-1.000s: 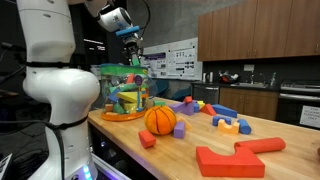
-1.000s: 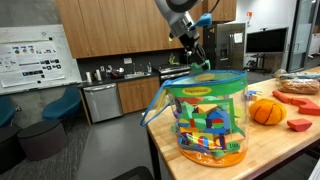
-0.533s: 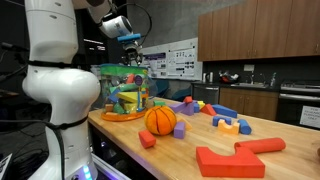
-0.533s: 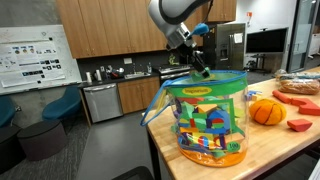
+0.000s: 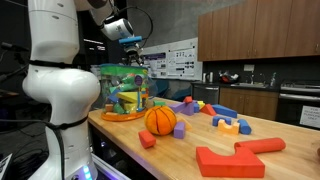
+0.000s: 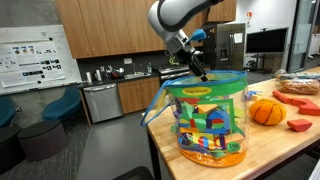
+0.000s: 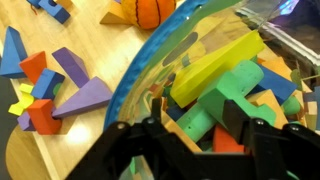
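Note:
A clear plastic tub (image 5: 122,90) (image 6: 210,115) full of coloured foam blocks stands at the end of the wooden table. My gripper (image 5: 133,56) (image 6: 200,71) hangs just above its rim. In the wrist view the gripper (image 7: 194,126) looks down into the tub (image 7: 150,70), jaws apart. A green block (image 7: 225,100) lies below and between the fingers (image 7: 236,120), resting on the pile with an orange block beside it; neither pad presses on it. A long yellow block (image 7: 215,65) lies just beyond.
An orange ball (image 5: 160,120) (image 6: 266,111) (image 7: 152,10) sits on the table next to the tub. Loose blocks are scattered beyond it: large red pieces (image 5: 230,160), a purple wedge (image 7: 85,97), and blue and yellow ones (image 5: 225,122). The table edge (image 6: 155,135) drops off beside the tub.
The gripper has dipped slightly toward the tub's rim and its jaws have spread wider. The tub, ball and loose blocks have not moved.

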Available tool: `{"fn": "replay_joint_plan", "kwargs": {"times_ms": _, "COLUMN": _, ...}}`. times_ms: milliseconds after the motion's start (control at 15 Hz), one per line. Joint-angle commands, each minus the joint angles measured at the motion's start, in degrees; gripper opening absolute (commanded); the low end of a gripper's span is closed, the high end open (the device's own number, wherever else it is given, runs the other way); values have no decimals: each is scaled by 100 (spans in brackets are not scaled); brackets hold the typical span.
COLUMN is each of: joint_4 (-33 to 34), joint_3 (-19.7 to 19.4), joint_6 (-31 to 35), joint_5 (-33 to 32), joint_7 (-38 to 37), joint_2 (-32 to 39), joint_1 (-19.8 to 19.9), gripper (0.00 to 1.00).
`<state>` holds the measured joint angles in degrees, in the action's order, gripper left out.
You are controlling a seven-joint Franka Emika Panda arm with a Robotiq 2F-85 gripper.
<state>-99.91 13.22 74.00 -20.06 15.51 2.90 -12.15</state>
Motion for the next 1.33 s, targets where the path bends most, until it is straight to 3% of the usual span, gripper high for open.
{"fn": "replay_joint_plan", "kwargs": {"times_ms": 0, "joint_4": 29, "joint_3": -16, "joint_6": -26, "joint_5": 1, "joint_7": -3, "joint_2": 13, "joint_1": -23, "gripper": 91}}
{"fn": "replay_joint_plan", "kwargs": {"times_ms": 267, "joint_4": -98, "joint_3": -183, "joint_6": 109, "joint_5": 316, "joint_7": -603, "joint_2": -158, "joint_1": 132, "gripper": 100}}
{"fn": "replay_joint_plan", "kwargs": {"times_ms": 667, "joint_4": -493, "joint_3": -559, "joint_6": 508, "joint_5": 758, "joint_7": -1625, "joint_2": -606, "joint_1": 467, "gripper": 100}}
{"fn": "replay_joint_plan", "kwargs": {"times_ms": 1000, "joint_4": -791, "joint_3": -733, "joint_6": 845, "joint_5": 754, "joint_7": -2430, "joint_2": -1119, "joint_1": 669, "gripper": 100}}
{"fn": "replay_joint_plan", "kwargs": {"times_ms": 1267, "joint_4": -887, "joint_3": -766, "joint_6": 832, "joint_5": 736, "joint_7": -2553, "joint_2": -1348, "joint_1": 747, "gripper": 100}}
